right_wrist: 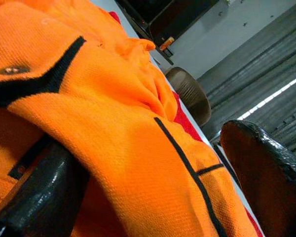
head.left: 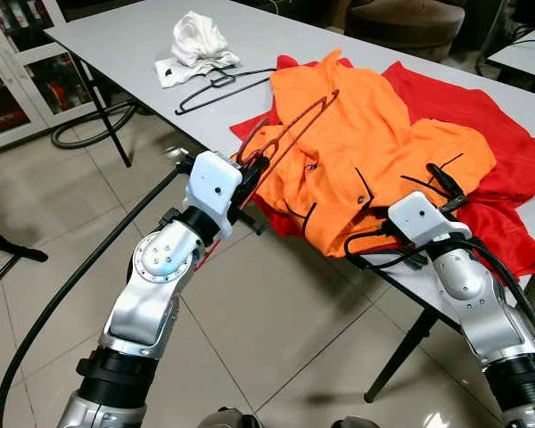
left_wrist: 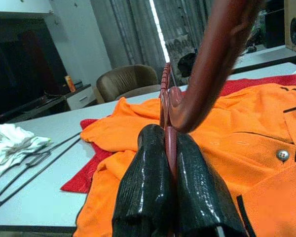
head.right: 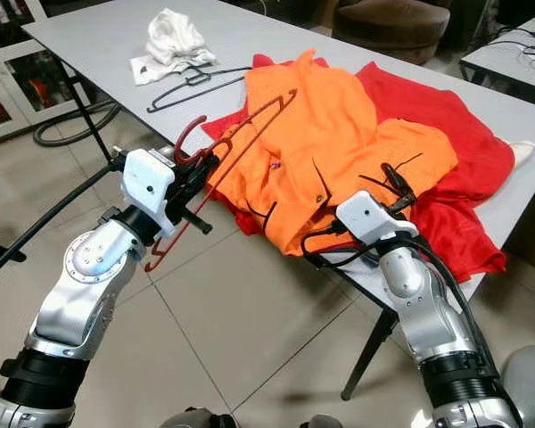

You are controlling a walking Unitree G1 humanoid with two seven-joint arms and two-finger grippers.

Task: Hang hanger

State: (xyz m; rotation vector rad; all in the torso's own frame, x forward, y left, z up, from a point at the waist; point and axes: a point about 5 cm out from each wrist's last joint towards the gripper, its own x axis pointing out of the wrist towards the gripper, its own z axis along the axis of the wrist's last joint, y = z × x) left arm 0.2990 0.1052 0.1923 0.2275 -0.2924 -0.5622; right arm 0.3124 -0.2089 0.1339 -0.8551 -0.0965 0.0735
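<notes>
shirt (head.left: 366, 152) on table (head.left: 125, 45), cloth (head.left: 199, 40) far left behind.

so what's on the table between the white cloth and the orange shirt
A black wire hanger lies there on bare grey table, seen in both eye views.

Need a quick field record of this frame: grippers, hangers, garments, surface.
left gripper: shut on red hanger, held at the table's near edge
right gripper: open, fingers straddling a fold of the orange shirt
orange shirt: spread on top of the red garment
black hanger: lying flat on the table, beside the white cloth
task state: hanger not yet inside the shirt
</notes>
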